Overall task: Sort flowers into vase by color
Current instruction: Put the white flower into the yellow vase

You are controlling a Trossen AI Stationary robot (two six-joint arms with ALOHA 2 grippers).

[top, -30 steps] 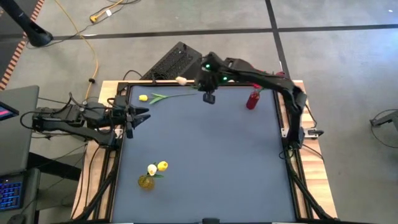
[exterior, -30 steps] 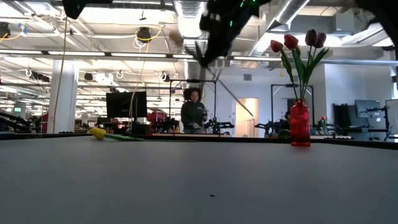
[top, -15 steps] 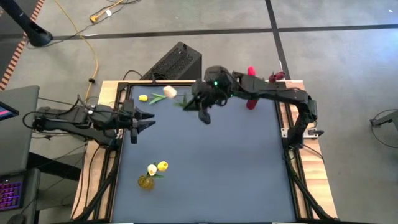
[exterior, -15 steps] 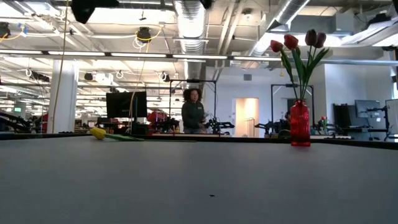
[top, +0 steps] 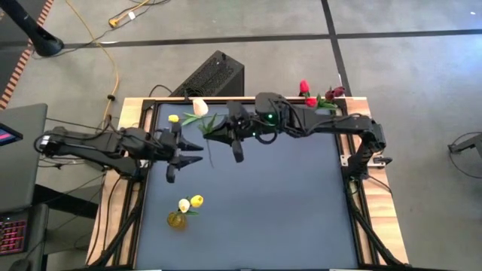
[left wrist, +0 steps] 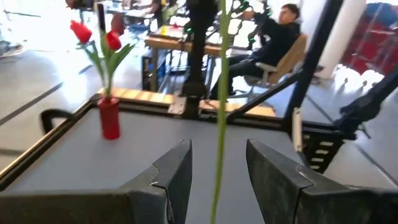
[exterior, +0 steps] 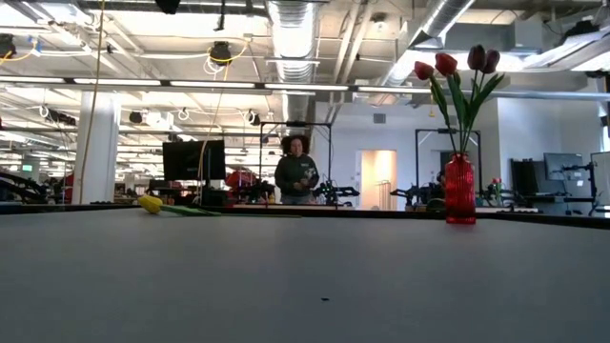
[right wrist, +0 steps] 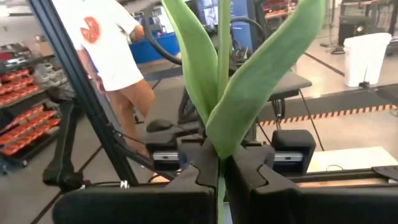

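My right gripper point(top: 224, 132) is up over the table's far left part, shut on a white tulip point(top: 199, 107) with green leaves point(right wrist: 249, 74). Its long stem point(left wrist: 219, 93) runs down just beyond the open fingertips of my left gripper point(top: 194, 153), which don't touch it. A yellow tulip point(top: 174, 118) lies flat on the table near the far left corner. A red vase point(top: 309, 103) with red and dark red tulips stands at the far edge. A yellow vase point(top: 177, 219) holds a yellow and a white tulip. Both grippers are above the low view. My right gripper pinches the white tulip's stem between its two fingers right below the point where the leaves branch off point(right wrist: 219, 163). The fingers lie across the stem. The tulip is lifted clear of the table, with its head toward the far left and the bare stem trailing toward my left gripper.
The table's raised frame point(top: 143, 162) runs along the edges. A black box point(top: 213, 75) sits on the floor beyond the far edge. People show in the room behind the table. The middle and near right of the grey table top point(top: 286, 203) are bare.
My right gripper has carried the white tulip up from the far edge and toward the table's left, and the flower head has swung toward the far left. My left gripper has moved to the right, toward the tulip, and now has the stem just beyond its open fingertips.
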